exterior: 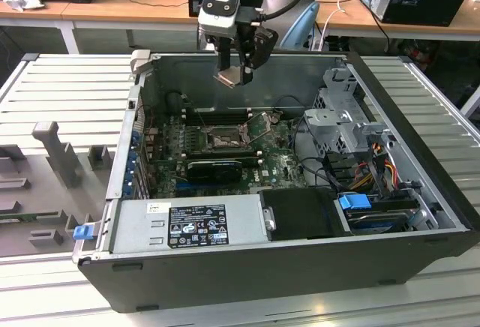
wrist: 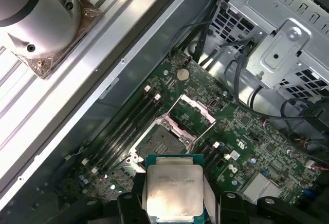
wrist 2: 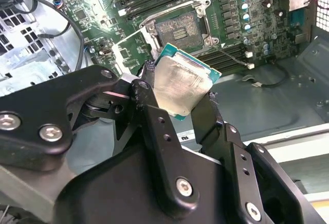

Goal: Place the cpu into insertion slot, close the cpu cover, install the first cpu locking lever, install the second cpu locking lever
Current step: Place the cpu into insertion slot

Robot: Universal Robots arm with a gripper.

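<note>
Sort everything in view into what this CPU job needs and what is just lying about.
Job in hand:
cpu, clamped in the jaws above the board
insertion slot, empty
cpu cover, raised open

Lying about:
power supply
drive cage
memory slots
cables

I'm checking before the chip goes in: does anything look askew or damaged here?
Nothing looks broken or askew. The gripper holds the chip by its edges, and the socket lies open with its cover raised. One oddity: the chip's metal face looks smudged and patchy in the second wrist view.
</note>
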